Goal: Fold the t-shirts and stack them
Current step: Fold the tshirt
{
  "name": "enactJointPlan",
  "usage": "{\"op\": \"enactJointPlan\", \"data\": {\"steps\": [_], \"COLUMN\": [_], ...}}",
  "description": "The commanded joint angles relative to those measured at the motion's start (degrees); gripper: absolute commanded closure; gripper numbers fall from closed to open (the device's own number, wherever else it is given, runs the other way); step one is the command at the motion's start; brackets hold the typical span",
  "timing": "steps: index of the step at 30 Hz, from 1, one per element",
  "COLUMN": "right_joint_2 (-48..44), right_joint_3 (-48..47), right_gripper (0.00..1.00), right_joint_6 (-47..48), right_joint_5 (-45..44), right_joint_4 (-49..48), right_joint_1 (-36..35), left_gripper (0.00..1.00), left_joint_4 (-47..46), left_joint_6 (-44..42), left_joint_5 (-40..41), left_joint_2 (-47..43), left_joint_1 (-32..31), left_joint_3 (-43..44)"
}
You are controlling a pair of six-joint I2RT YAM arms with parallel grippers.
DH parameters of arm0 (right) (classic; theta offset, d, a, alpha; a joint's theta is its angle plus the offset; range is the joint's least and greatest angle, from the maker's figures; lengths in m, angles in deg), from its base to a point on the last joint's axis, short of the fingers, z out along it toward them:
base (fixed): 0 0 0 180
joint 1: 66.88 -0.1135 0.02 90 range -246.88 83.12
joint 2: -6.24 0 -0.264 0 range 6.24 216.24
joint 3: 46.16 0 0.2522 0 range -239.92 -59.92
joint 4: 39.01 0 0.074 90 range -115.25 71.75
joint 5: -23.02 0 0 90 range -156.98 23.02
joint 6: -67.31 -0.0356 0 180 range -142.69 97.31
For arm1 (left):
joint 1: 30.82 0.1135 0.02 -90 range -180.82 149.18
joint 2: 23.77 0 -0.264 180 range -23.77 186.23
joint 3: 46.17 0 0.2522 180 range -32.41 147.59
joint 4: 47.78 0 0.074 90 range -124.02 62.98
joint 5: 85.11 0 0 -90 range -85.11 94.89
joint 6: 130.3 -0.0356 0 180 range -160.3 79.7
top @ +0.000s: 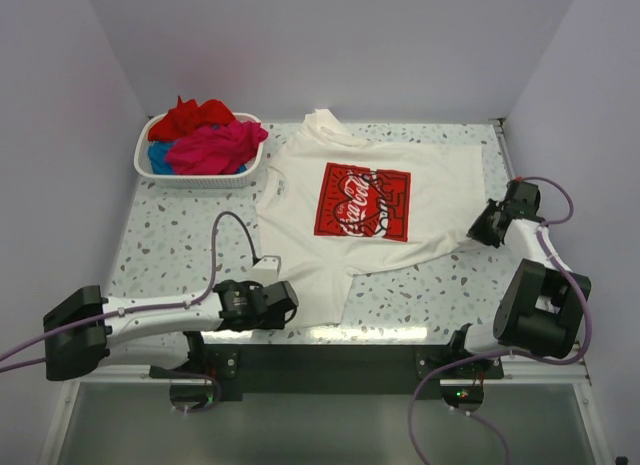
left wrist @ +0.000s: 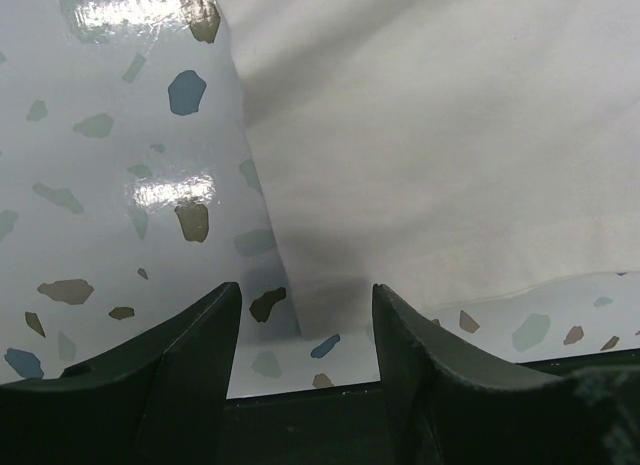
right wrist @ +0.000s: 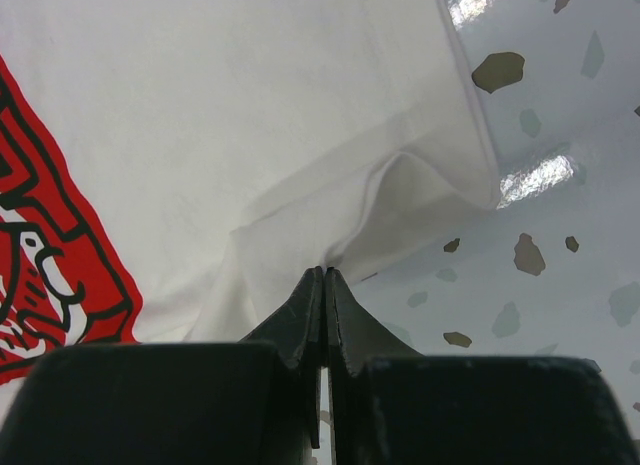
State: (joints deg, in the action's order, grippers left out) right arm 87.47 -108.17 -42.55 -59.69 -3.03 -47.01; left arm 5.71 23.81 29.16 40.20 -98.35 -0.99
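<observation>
The white t-shirt (top: 370, 200) with a red Coca-Cola print lies spread face up on the speckled table. Its near left corner (left wrist: 320, 305) rests flat on the table between the fingers of my left gripper (left wrist: 305, 290), which is open and holds nothing. In the top view the left gripper (top: 287, 305) sits at the shirt's near left hem. My right gripper (right wrist: 326, 270) is shut, pinching a raised fold of the white t-shirt (right wrist: 250, 115); in the top view the right gripper (top: 482, 228) is at the shirt's right edge. Red (top: 195, 117), magenta-pink (top: 215, 148) and blue (top: 158, 161) t-shirts lie crumpled in the basket.
The white slatted basket (top: 200, 178) stands at the back left of the table (top: 160, 245). White walls enclose the table on three sides. A dark mounting bar (top: 330, 360) runs along the near edge between the arm bases.
</observation>
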Motion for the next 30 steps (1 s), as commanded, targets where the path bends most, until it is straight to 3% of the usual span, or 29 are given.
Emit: {"op": "enactJointPlan", "data": {"steps": [1, 9, 20, 25, 30], "right_joint_2": [-2.04, -1.78, -1.6, -1.95, -2.22], "right_joint_3": [0.61, 0.7, 0.88, 1.32, 1.67], "right_gripper": [1.0, 1.0, 1.0, 1.0, 1.0], "right_joint_6": [0.78, 0.87, 0.87, 0.87, 0.96], "right_joint_5": [1.59, 1.85, 2.29, 2.12, 2.03], "right_joint_4": [-1.3, -1.65, -2.0, -2.0, -2.09], "right_joint_1": [-0.02, -0.02, 0.07, -0.02, 0.07], "left_gripper": [0.4, 0.29, 0.27, 0.36, 0.55], "left_joint_4": [-1.4, -5.09, -7.47, -7.2, -7.82], "left_joint_6": [0.75, 0.22, 0.22, 0.04, 0.13], "left_joint_5": [1.22, 0.25, -0.81, -0.63, -1.42], "left_joint_2": [1.69, 3.97, 8.63, 11.88, 13.55], "left_joint_1": [-0.85, -2.25, -2.79, -2.96, -3.22], "left_joint_3": [1.19, 0.75, -0.75, -1.01, -1.36]}}
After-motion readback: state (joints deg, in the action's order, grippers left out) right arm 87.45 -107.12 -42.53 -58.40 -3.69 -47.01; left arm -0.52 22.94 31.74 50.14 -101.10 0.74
